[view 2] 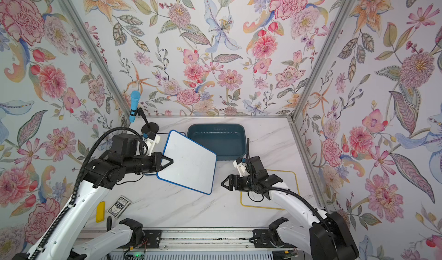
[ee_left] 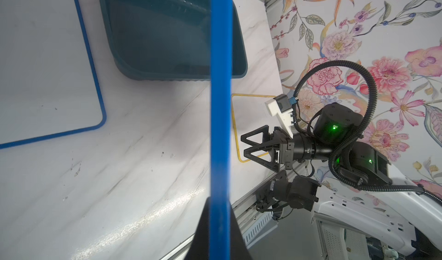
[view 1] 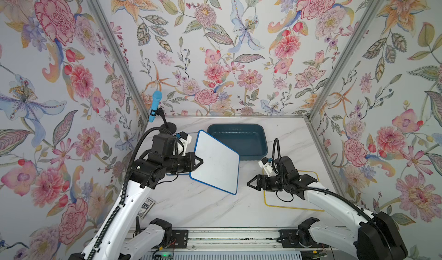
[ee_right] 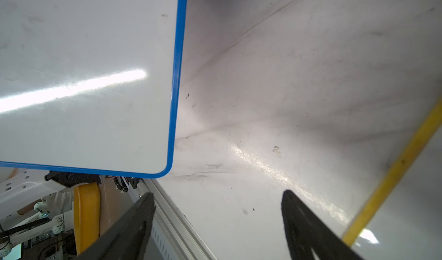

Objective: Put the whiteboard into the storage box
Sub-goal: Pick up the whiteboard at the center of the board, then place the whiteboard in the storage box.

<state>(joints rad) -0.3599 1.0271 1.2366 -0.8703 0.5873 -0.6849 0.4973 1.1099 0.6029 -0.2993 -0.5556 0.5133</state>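
Between the left gripper's (view 1: 199, 162) clenched fingers sits one edge of the blue-framed whiteboard (view 1: 216, 163), held clear of the marble table (view 1: 203, 208). Out from that grip the whiteboard reaches toward the right gripper (view 1: 250, 182), its white face turned up and tilted. Foreshortening hides which of its sides is the longer. Its edge on the far side of the left gripper covers a near corner of the storage box (view 1: 251, 146) in both top views, and the rest of the box's hollow lies uncovered beyond.

The right gripper hangs with fingers spread and nothing between them, over a yellow-framed board (view 1: 287, 205) lying flat. Bare marble separates the whiteboard's outer edge from the right gripper's tips, and more open table runs along the near side of both grippers.

The left wrist view shows the whiteboard (ee_left: 220, 91) edge-on, a blue strip running straight out from the fingers. Flat on the table to one side of it lies a second blue-framed board (ee_left: 43, 67), mostly hidden under the arm in the top views. The right wrist view gives the whiteboard's white face and a rounded corner (ee_right: 95, 79) ahead of the spread fingers (ee_right: 138, 218), with the yellow frame beside them. A card box (view 2: 118, 206) and a yellow block (view 2: 100, 211) show on the near side of the left gripper in a top view.
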